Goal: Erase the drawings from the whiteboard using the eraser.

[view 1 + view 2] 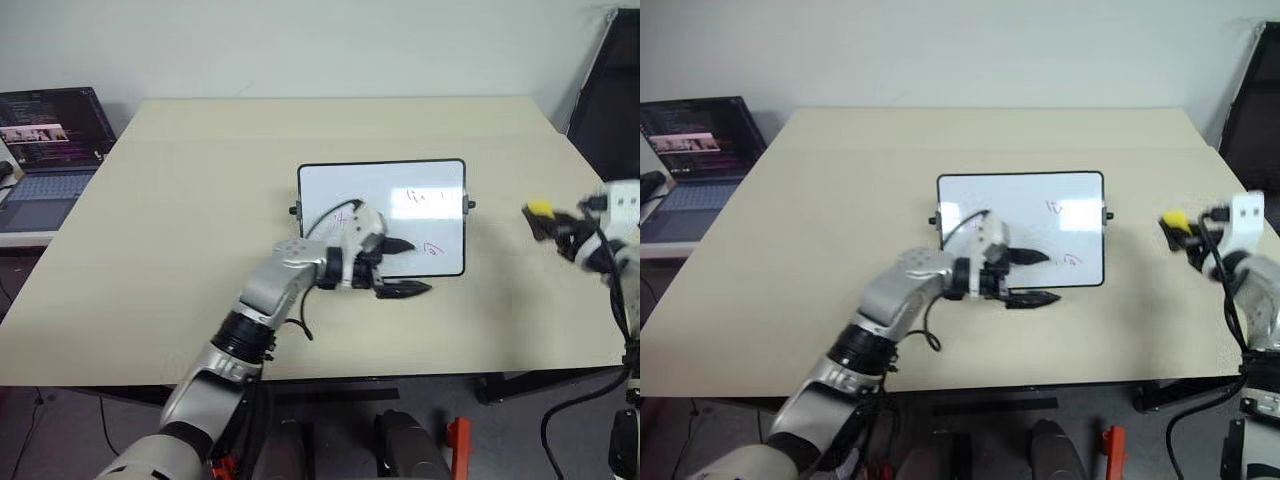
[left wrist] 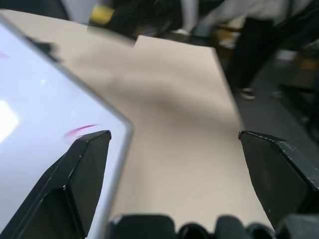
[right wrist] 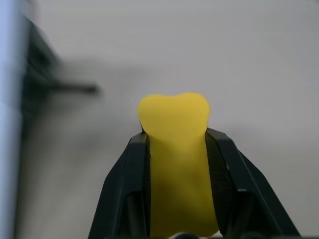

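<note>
The whiteboard (image 1: 381, 200) lies flat in the middle of the table, and small red drawings (image 1: 418, 197) mark its right half, with another red scribble (image 1: 432, 249) near its front right corner. My left gripper (image 1: 402, 268) is open, straddling the board's front edge; one finger (image 2: 75, 174) lies over the white surface, the other off it. My right gripper (image 1: 542, 216) hovers to the right of the board, shut on the yellow eraser (image 3: 175, 149), which is squeezed between both fingers. The eraser (image 1: 1176, 217) sticks out toward the board.
A beige table (image 1: 200, 250) carries the board. An open laptop (image 1: 45, 150) sits on a side surface at the far left. A dark chair or stand (image 1: 610, 90) is at the far right. A person's legs (image 2: 259, 45) are past the table's edge.
</note>
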`<action>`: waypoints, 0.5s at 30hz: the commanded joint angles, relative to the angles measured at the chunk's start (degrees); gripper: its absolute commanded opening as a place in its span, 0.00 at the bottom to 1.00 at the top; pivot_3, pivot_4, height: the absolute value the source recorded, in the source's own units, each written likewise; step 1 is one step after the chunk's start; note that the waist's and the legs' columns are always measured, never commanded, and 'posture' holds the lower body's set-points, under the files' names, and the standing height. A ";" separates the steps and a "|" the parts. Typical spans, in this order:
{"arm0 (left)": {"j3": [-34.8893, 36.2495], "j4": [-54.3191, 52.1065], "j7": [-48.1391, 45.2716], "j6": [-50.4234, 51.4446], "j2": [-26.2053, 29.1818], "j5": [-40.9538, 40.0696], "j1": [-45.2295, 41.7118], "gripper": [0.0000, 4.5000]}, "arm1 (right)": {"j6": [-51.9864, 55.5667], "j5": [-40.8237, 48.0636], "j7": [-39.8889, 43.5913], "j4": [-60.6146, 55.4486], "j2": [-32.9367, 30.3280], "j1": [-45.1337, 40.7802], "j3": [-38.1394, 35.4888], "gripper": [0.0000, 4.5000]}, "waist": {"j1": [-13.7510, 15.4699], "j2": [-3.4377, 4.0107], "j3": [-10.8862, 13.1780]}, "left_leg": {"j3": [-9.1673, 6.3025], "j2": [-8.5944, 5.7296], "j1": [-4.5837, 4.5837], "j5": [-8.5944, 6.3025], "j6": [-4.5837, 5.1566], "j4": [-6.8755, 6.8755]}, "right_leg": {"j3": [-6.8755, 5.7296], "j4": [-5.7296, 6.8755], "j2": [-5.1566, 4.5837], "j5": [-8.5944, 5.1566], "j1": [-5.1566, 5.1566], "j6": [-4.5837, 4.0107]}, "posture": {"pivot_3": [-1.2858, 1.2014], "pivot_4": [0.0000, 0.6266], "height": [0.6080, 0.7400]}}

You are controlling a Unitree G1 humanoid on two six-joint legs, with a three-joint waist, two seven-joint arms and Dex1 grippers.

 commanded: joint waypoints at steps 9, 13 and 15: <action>19.01 -15.74 1.07 -0.38 18.11 -5.27 18.01 1.00 | -18.37 -10.70 6.66 -0.10 19.64 -19.72 30.57 0.25 | -1.01 -0.16 -0.10 | 0.12 0.29 0.03 -0.01 -0.01 -0.02 | -0.07 -0.01 0.10 0.03 -0.03 -0.14 | 0.52 0.24 1.00; 20.42 -17.27 2.53 -2.28 21.13 -3.82 23.29 1.00 | -32.71 -20.08 8.93 13.36 22.19 -22.21 36.93 0.25 | 1.09 -0.24 -0.06 | 0.01 0.49 -0.08 -0.02 -0.04 -0.03 | -0.32 -0.05 0.20 0.14 -0.08 -0.54 | 0.52 0.24 1.00; 21.59 -18.85 3.25 -2.24 21.76 -4.61 25.11 1.00 | -37.70 -22.16 9.69 19.77 23.61 -24.02 37.75 0.25 | 1.89 -0.25 -0.06 | 0.01 0.51 -0.17 -0.04 -0.08 -0.02 | -0.35 -0.14 0.16 0.14 -0.11 -0.56 | 0.52 0.24 1.00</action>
